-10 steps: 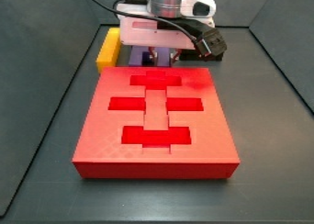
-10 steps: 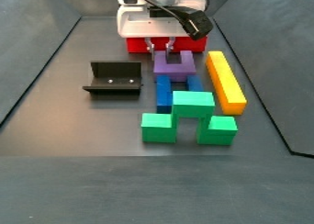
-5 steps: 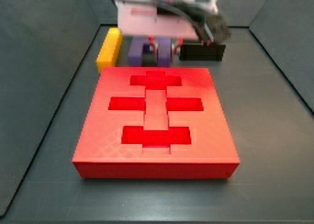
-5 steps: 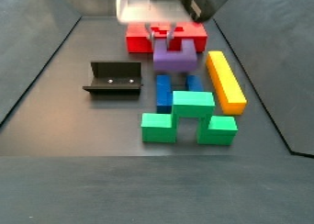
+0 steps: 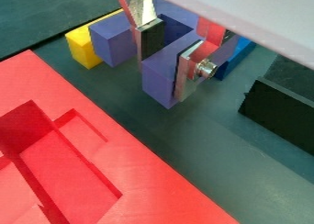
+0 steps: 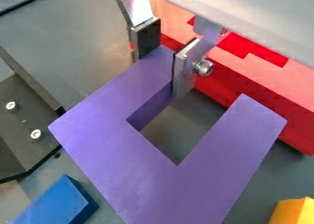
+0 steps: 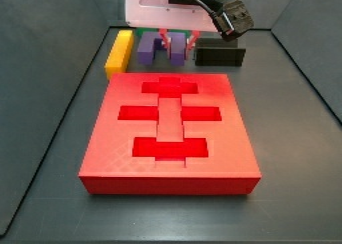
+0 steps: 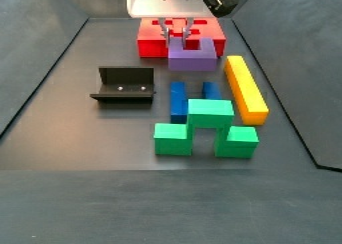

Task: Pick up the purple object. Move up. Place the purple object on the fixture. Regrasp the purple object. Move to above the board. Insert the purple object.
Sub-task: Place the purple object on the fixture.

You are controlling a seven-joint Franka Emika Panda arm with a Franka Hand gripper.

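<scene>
The purple object (image 8: 191, 58) is a U-shaped block, hanging above the floor in front of the board (image 8: 150, 38). My gripper (image 8: 177, 33) is shut on one of its prongs. In both wrist views one finger (image 6: 145, 37) lies on the prong's outer face and the other sits inside the U's gap. In a side view the purple object (image 7: 147, 50) hangs behind the red board (image 7: 167, 128), with the gripper (image 7: 170, 38) above it. The black fixture (image 8: 123, 85) stands apart on the floor, with nothing on it. The purple object (image 5: 163, 73) and the gripper (image 5: 170, 44) show close up in a wrist view.
A yellow bar (image 8: 245, 88), a blue block (image 8: 179, 96) and green blocks (image 8: 207, 123) lie together on the floor near the board. The fixture (image 7: 221, 56) stands behind the board's far right corner. Dark walls close in the work area.
The gripper has risen with the purple object, lifting it off the floor and away from the blue block. The other blocks have stayed put.
</scene>
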